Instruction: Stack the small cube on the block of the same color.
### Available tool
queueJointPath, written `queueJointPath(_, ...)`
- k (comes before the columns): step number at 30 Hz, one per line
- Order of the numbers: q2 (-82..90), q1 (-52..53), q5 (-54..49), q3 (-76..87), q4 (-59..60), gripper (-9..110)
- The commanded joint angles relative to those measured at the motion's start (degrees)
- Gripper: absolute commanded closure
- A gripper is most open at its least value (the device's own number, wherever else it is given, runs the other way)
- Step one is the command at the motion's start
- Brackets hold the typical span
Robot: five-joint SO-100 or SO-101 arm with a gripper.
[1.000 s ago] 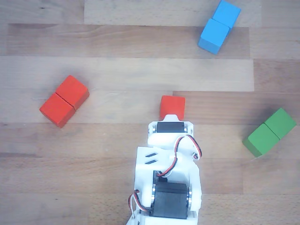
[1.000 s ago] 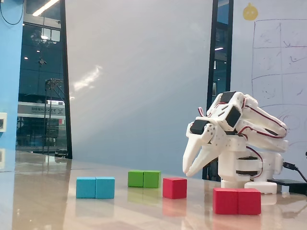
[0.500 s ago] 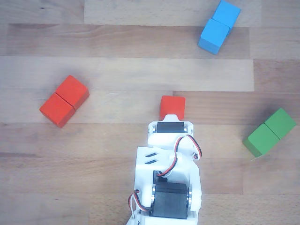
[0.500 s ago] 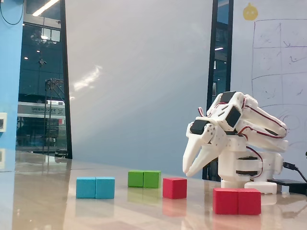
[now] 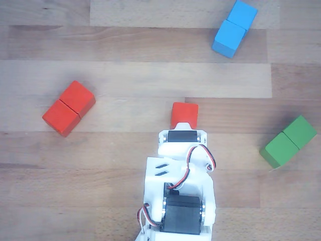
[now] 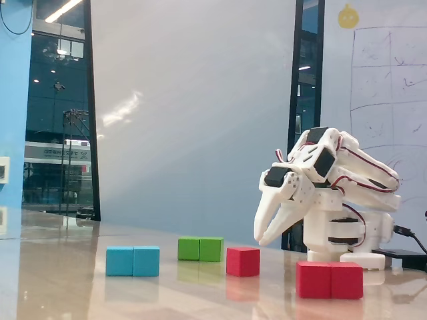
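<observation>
The wooden desk (image 5: 150,75) fills the other view, with bare planks between all the blocks. The white arm (image 5: 180,196) enters from the bottom centre of that view; in the fixed view it stands at the right, bent forward and downward.

The red two-cube block (image 5: 68,108) lies at mid-left of the other view, its long axis running diagonally from lower left to upper right, with the seam across its middle. In the fixed view it sits at lower right (image 6: 330,279), nearest the camera. Open desk surrounds it on all sides. The blue two-cube block (image 5: 234,28) lies at the upper right near the top edge, also diagonal. The green two-cube block (image 5: 288,141) lies at the right edge, diagonal too.

The small red cube (image 5: 184,114) sits at the centre of the other view, just above the arm's front end, well apart from the red block. In the fixed view it rests on the desk (image 6: 243,261), left of and below the claw (image 6: 261,238).

The claw hangs above the desk with its fingers close together and nothing between them, its tips pointing down toward the cube without touching it.
</observation>
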Motion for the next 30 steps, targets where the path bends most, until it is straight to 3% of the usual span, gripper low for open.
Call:
queueJointPath(1, 1.8, 0.3, -0.1, -1.1, 0.4, 101)
queueJointPath(23, 1.0, 1.0, -0.4, -2.4, 0.4, 101)
queueJointPath(30, -14.2, 3.3, -0.1, -21.9, -0.6, 101)
